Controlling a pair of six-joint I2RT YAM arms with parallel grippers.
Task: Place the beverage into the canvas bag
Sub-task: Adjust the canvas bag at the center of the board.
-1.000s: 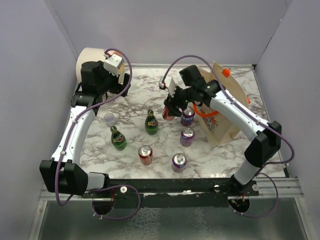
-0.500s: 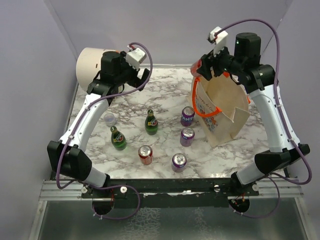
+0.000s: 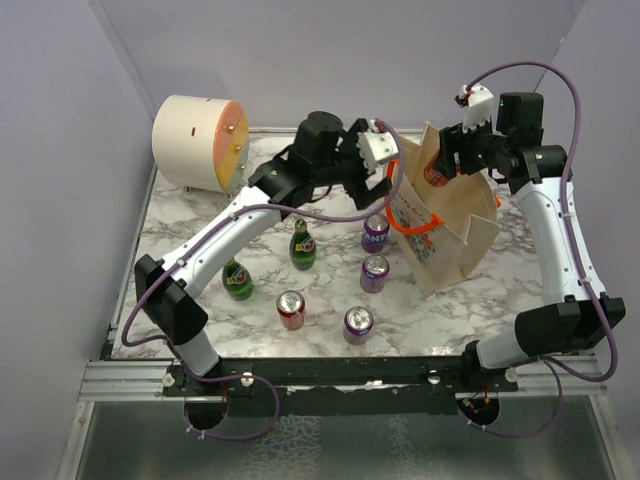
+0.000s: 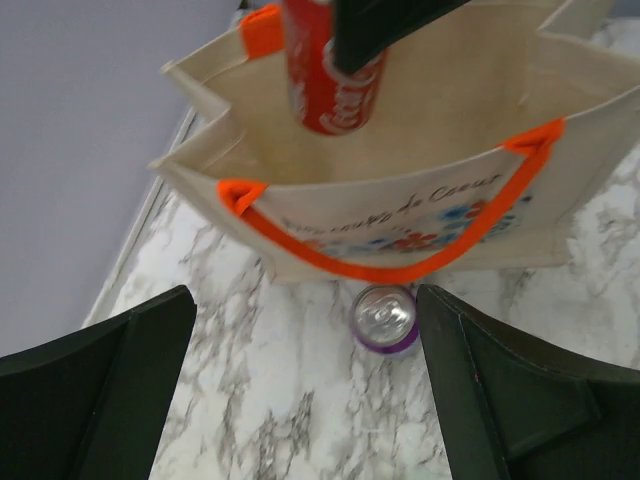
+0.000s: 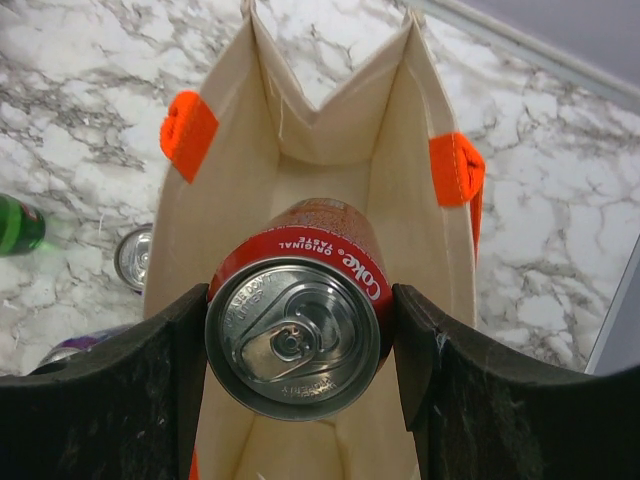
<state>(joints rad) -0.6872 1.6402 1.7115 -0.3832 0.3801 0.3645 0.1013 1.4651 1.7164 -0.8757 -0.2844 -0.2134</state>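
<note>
The beverage, a red Coke can (image 5: 295,335), hangs upright over the open mouth of the canvas bag (image 3: 455,225). My right gripper (image 5: 298,335) is shut on the can, one finger on each side. The left wrist view shows the can (image 4: 328,75) at the level of the bag's rim (image 4: 300,185). The bag is beige with orange handles (image 5: 188,133) and a colourful print, and it stands upright at the right of the table. My left gripper (image 4: 305,400) hovers open beside the bag's printed side, above a purple can (image 4: 385,318), holding nothing.
A beige drum with an orange face (image 3: 195,140) stands at the back left. Two green bottles (image 3: 302,245) (image 3: 236,278), three purple cans (image 3: 375,232) (image 3: 374,272) (image 3: 357,323) and a red can (image 3: 290,309) stand mid-table, left of the bag.
My right arm has lifted the red can higher and carried it over the bag's mouth. My left arm has swung right from the drum to the bag's side.
</note>
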